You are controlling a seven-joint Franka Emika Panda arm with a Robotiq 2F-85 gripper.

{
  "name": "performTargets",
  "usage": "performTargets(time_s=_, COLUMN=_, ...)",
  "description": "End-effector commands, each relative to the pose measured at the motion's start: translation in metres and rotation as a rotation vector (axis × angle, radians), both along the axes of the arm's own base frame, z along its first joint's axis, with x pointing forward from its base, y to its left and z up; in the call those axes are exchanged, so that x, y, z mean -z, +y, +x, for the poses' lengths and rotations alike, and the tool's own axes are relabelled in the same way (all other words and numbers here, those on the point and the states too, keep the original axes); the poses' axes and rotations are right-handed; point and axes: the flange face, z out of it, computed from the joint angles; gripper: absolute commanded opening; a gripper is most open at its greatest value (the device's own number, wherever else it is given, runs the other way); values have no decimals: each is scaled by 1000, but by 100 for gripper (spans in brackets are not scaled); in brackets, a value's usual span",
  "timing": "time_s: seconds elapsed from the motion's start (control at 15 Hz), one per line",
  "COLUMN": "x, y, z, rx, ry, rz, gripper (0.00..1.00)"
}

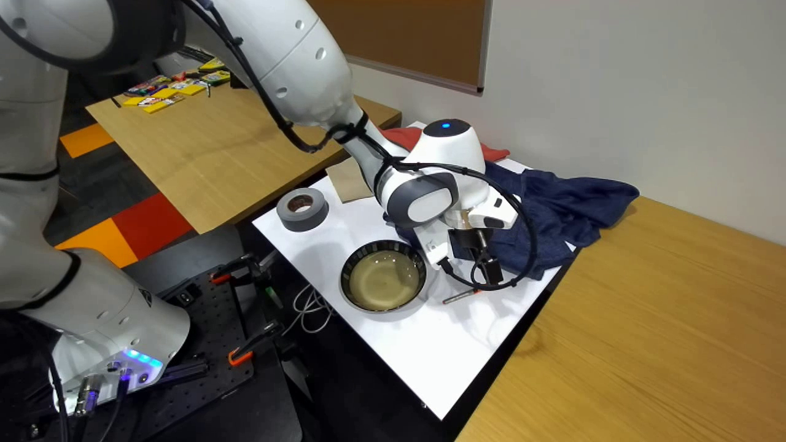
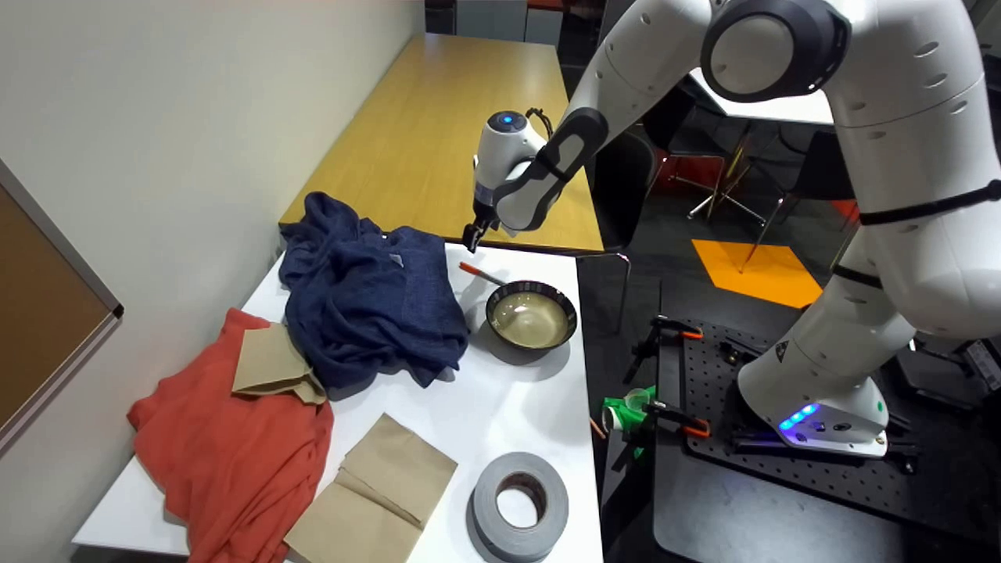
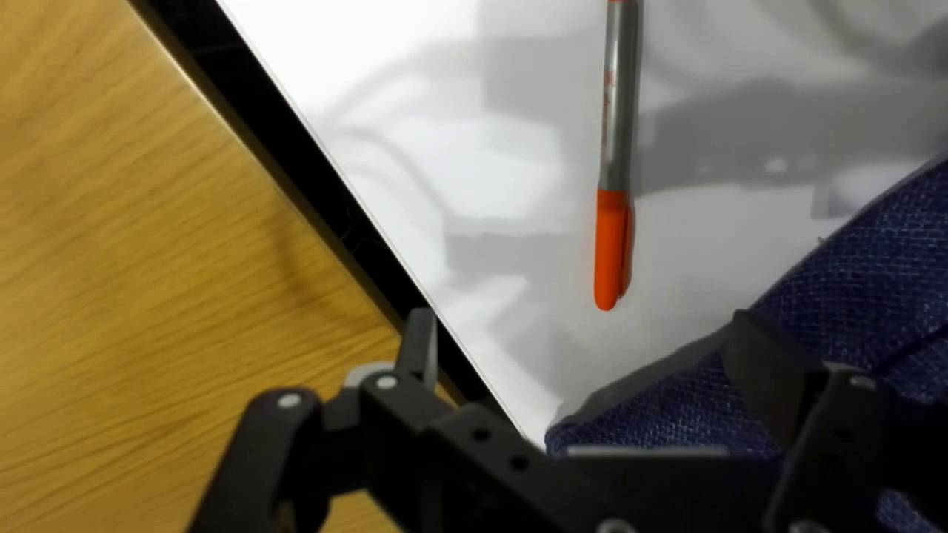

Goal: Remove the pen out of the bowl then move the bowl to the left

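On the white tabletop (image 3: 696, 244), a slim silver-grey pen with an orange-red cap (image 3: 617, 152) lies near the black two-fingered gripper (image 3: 581, 337)

Wrist view: the gripper shows at 6 o'clock, its fingers wide apart. The pen lies at about 12 o'clock from the gap, cap end towards it. A navy-blue woven cloth (image 3: 859, 289) lies at 4 o'clock from the pen.

In an exterior view, the pen lies just beside a round, shallow bowl with dark rim and tan inside (image 1: 384, 279), between 3 and 4 o'clock from it; the gripper is between 1 and 2 o'clock from the pen.

In an exterior view, the gripper hangs at about 12 o'clock from the pen. At 6 o'clock from the bowl lies a grey ring-shaped tape roll (image 2: 554, 500).
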Motion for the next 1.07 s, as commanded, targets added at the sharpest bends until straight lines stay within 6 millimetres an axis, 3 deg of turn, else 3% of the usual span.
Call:
performTargets(time_s=0.0, x=-37, y=24, z=-32, rx=-16, ry=27, rz=28, gripper=100)
performTargets(time_s=0.53, x=-68, y=102, z=-94, rx=-168, ry=101, rz=101, gripper=100)
performTargets(time_s=1.0, x=-61, y=180, z=-132, rx=-305, ry=235, rz=173, gripper=100)
